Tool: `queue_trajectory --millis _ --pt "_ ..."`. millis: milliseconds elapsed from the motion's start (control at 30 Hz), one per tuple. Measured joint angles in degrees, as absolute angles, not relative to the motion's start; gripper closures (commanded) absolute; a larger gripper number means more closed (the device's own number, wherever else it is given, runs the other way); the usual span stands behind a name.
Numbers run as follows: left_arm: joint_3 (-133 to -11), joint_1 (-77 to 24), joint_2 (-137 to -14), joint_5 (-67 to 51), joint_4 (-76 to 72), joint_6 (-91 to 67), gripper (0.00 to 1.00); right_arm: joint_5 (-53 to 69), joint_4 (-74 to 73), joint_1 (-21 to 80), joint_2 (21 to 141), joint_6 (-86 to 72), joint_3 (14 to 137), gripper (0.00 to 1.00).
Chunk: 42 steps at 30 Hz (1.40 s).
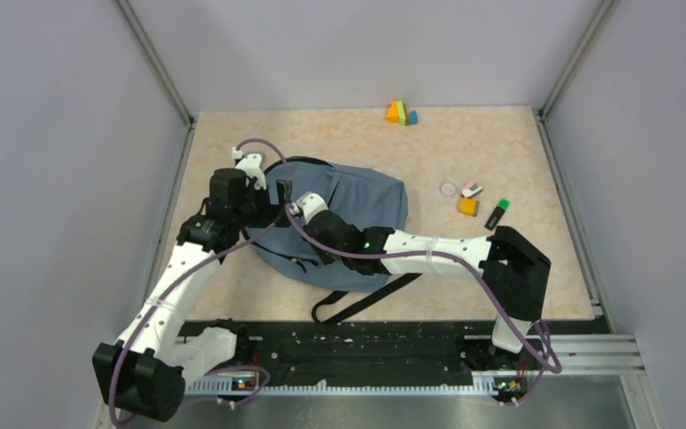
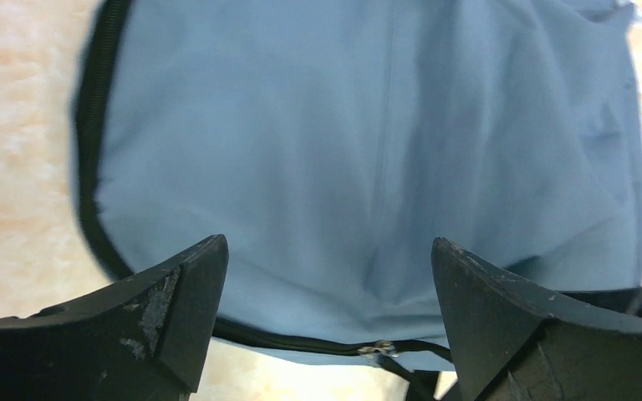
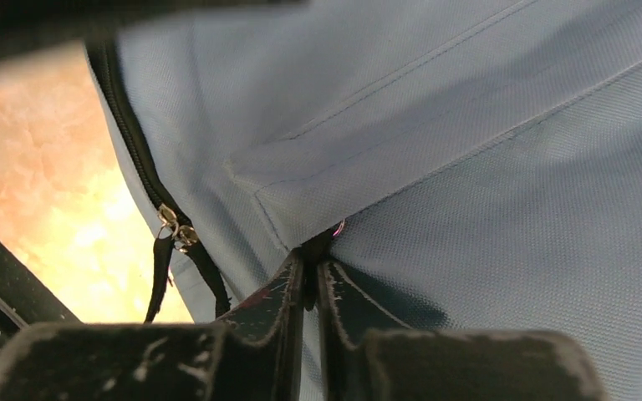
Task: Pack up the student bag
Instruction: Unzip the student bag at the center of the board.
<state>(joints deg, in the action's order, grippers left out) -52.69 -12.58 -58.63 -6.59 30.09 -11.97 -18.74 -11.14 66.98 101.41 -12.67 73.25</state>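
Student bag (image 1: 368, 201), dusty-blue with dark zippers: right claw (image 3: 311, 251) pinches a zipper pull, left claw (image 2: 328, 244) gapes wide.

1. Top view: soft, even overhead light, sharp; faint shadows on the tabletop (image 1: 500, 152).
2. Left wrist view: bright; the student bag (image 2: 368, 167) slightly blurred, left edge smeared.
3. Right wrist view: weave crisp; tabletop glares orange; top edge dark, unfocused.

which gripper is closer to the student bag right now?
Right. The right gripper is shut on a zipper pull of the student bag, touching the fabric. The left gripper is open, poised over the bag without gripping it.
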Motion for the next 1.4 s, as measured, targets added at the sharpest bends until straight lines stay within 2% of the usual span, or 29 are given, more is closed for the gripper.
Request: queue_trajectory --millis 100,267,467,767,833,900,1167,1400 --pt "-51.0 -15.86 -57.6 -6.24 28.29 -15.18 0.05 -19.79 -11.07 66.98 101.41 -12.62 73.3 1.0" --pt "-39.31 -17.08 -50.96 -7.6 21.34 -21.82 0.05 -19.22 -11.18 66.48 101.32 -11.75 73.54 1.0" --pt "-28.34 -18.94 -43.88 -11.18 14.31 -23.92 0.05 -12.14 -12.43 63.37 99.77 -11.66 73.54 1.0" --pt "-26.87 -21.67 -44.25 -12.6 7.16 -22.57 0.08 -2.7 -13.39 58.7 96.6 -12.03 73.54 1.0" --pt "-26.87 -22.55 -46.06 -12.1 6.15 -22.11 0.15 -1.41 -13.41 58.41 96.51 -12.16 73.54 1.0" --pt "-26.87 -23.44 -47.48 -11.35 5.43 -21.61 0.28 -0.34 -13.45 58.35 96.51 -12.21 73.54 1.0" --pt "-27.31 -27.38 -51.7 -7.31 3.44 -18.15 0.99 0.34 -14.83 58.26 96.51 -12.19 73.8 1.0" --pt "-27.86 -30.87 -52.27 -3.51 2.35 -17.65 1.0 -5.32 -20.6 58.13 96.71 -10.52 80.44 1.0"
